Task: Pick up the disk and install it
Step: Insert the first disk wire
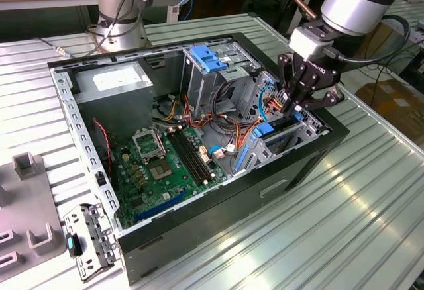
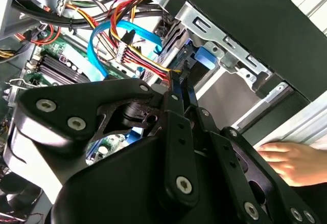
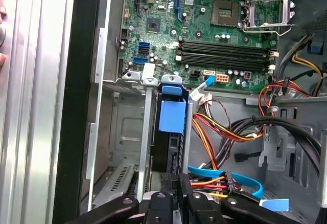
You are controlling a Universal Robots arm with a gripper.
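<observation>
Gripper (image 1: 296,108) down inside open computer case (image 1: 278,177), at 2 o'clock of the motherboard (image 1: 162,164) in the exterior view. Fingers pinched shut on rear edge of the disk (image 3: 171,132). Disk seated upright in drive bay (image 3: 127,127), blue rail (image 3: 171,115) facing out. Hand (image 2: 288,162) resting outside case wall.

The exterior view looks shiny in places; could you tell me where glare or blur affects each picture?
Exterior view: overhead lights streak across the ribbed metal table. Second wrist view: the gripper body looms close and soft. First wrist view: the motherboard is evenly lit, and the table edge washes out pale.
</observation>
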